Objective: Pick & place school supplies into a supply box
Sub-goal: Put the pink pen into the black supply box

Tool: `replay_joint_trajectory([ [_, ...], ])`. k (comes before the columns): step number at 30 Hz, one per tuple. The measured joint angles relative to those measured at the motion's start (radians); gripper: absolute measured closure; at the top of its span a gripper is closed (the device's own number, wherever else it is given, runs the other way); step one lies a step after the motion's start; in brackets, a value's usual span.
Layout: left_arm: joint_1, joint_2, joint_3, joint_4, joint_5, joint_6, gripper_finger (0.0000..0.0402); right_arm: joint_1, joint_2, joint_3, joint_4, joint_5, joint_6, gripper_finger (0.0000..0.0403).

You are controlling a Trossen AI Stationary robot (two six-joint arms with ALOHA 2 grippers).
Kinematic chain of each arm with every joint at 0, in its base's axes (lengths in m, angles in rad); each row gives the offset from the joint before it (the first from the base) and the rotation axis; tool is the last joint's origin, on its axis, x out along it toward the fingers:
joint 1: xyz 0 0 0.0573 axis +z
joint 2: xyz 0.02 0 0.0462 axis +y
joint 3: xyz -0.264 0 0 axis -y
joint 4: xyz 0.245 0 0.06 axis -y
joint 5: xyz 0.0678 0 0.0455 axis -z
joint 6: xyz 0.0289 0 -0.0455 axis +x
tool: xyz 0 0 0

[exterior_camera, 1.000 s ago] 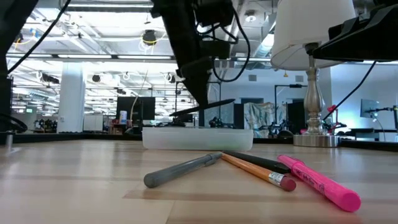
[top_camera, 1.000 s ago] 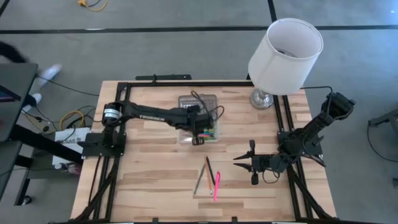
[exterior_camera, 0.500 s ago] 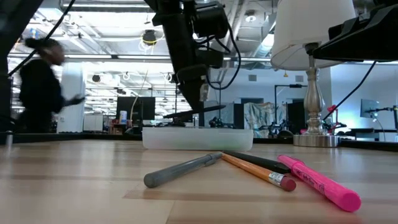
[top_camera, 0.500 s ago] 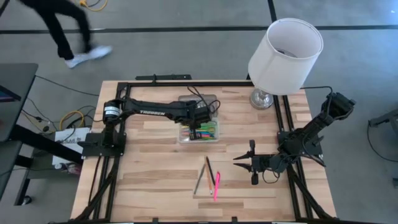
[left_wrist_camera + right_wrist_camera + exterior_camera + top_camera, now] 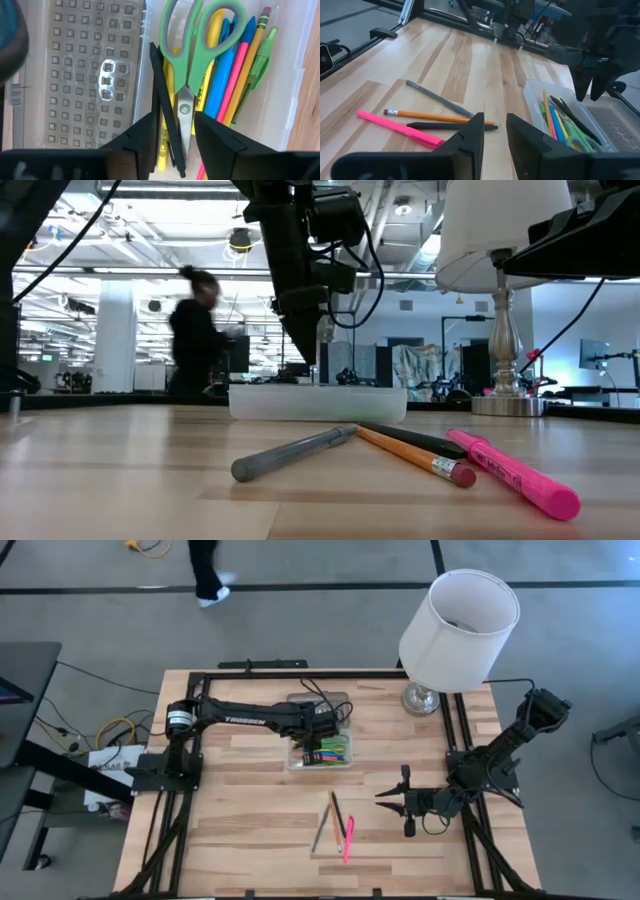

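Note:
The supply box (image 5: 320, 752) stands open at the table's far middle, its ribbed lid (image 5: 85, 75) folded back flat. Inside lie green-handled scissors (image 5: 200, 30), yellow, blue, pink and green pens, a pencil, and a black pen (image 5: 167, 125) lying slantwise along the hinge-side wall. My left gripper (image 5: 175, 137) hangs open just above the box, a finger on either side of the black pen and apart from it. On the near table lie a grey pen (image 5: 295, 453), a pencil (image 5: 415, 455), a black pen (image 5: 420, 440) and a pink highlighter (image 5: 515, 473). My right gripper (image 5: 495, 135) waits open to their right.
A white lamp (image 5: 458, 625) stands on its metal foot (image 5: 422, 698) at the far right corner, its shade overhanging the table. A black frame (image 5: 260, 673) runs along the table's edges. A person walks past in the room beyond the far edge.
My left gripper has moved a little toward the far edge above the box and has opened. The black pen it held tilted over the box has dropped and now lies inside. A person has walked across the room behind the table.

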Motion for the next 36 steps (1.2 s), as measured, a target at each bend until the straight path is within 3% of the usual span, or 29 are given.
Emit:
replay_joint_trajectory([
  [6,-0.025,0.000,0.000,-0.024,0.029,0.007,0.0253,0.000,0.000,0.000,0.000,0.000,0.008,0.0326],
  [12,-0.137,-0.019,0.000,-0.084,-0.007,-0.020,0.0253,-0.014,0.000,0.000,0.032,-0.004,0.009,0.0326],
  [19,-0.331,-0.044,0.000,-0.128,-0.146,-0.112,0.0253,-0.090,0.025,0.000,0.071,-0.180,0.019,0.0326],
  [27,-0.521,-0.045,-0.070,-0.131,-0.367,-0.260,0.0253,-0.160,0.176,0.099,0.092,-0.408,0.011,0.0326],
  [32,-0.598,-0.045,-0.168,-0.121,-0.511,-0.431,0.0253,-0.172,0.281,0.227,-0.025,-0.439,0.051,0.0326],
  [36,-0.657,-0.045,-0.253,-0.106,-0.640,-0.586,0.0253,-0.185,0.359,0.351,-0.222,-0.398,0.249,0.0326],
])
